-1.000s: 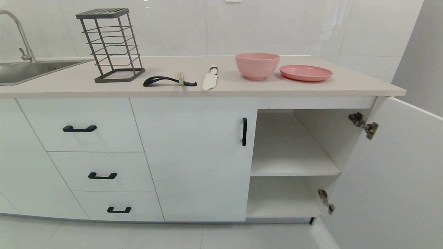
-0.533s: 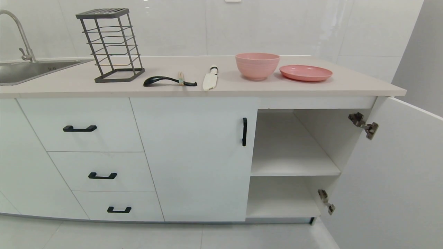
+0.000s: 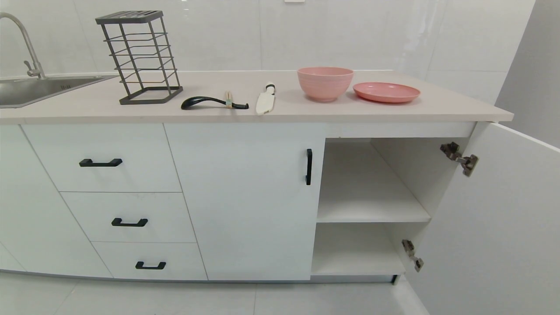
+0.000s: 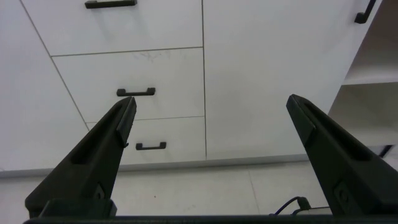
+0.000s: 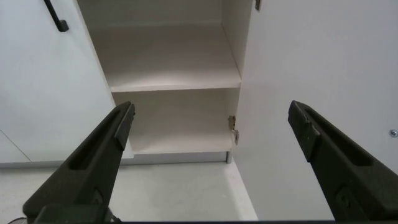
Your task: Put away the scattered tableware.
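Note:
On the beige countertop (image 3: 105, 105) lie a black ladle (image 3: 210, 103), a small wooden clothes peg on its handle, and a white knife (image 3: 266, 101). To the right stand a pink bowl (image 3: 325, 83) and a flat pink plate (image 3: 386, 92). My left gripper (image 4: 210, 102) is open and level in front of the drawers (image 4: 130, 84). My right gripper (image 5: 211, 109) is open too, low before the open cabinet, facing its shelf (image 5: 168, 68). Neither holds anything.
A black wire rack (image 3: 141, 57) stands left of the ladle, with a sink (image 3: 39, 87) and tap (image 3: 24, 39) at the far left. The cabinet's right door (image 3: 494, 218) swings wide open, showing two bare shelves (image 3: 372, 210). The left door (image 3: 249, 197) is closed.

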Robot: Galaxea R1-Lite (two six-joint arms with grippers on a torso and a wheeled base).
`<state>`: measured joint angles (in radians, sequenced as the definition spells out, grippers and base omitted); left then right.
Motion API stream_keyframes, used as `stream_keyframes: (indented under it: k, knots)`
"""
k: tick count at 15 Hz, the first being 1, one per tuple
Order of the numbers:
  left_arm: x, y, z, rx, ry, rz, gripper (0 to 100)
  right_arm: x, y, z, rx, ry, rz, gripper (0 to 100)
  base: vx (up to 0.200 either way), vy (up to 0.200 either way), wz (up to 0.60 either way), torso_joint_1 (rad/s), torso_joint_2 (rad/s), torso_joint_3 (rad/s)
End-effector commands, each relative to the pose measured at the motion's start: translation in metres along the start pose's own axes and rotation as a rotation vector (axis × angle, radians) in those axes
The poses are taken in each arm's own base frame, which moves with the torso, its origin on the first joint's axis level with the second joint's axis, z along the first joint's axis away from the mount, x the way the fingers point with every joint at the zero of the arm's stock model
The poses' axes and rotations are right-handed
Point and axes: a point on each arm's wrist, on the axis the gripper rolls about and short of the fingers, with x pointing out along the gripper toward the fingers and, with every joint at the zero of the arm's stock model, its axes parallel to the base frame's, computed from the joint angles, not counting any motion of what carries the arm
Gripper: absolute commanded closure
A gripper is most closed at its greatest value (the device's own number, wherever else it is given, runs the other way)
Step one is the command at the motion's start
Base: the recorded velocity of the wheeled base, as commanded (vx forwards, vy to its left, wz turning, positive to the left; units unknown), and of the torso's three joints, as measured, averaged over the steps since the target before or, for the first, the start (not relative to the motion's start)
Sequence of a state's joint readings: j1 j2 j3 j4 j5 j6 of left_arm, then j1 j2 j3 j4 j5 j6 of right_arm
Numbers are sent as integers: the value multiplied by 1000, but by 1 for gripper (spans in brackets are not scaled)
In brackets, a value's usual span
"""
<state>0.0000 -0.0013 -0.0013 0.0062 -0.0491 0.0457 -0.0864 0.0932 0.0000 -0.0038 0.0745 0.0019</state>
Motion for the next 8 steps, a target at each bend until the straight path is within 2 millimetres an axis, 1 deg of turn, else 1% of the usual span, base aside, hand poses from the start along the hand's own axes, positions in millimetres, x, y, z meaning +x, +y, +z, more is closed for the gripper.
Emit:
stream_keyframes:
  k: [1,2,4,6,7,8]
  knots:
    - [0,0,0,0,1,0,0,0,0,0,-1,3,9,0,0,0,0,0,0,0]
    - [0,0,0,0,1,0,0,0,-1,0,-8,5,84,0,0,0,0,0,0,0]
    - [0,0,0,0,1,0,0,0,-2,0,-13,4,137,0,0,0,0,0,0,0]
    - [0,0,0,0,1,0,0,-1,-2,-1,-9,-9,113,0,0,0,0,0,0,0]
    - [0,0,0,0,1,0,0,-4,-1,-1,-7,-44,70,0,0,0,0,0,0,0]
    - [0,0,0,0,1,2,0,-5,-1,-2,-6,-56,76,0,0,0,0,0,0,0]
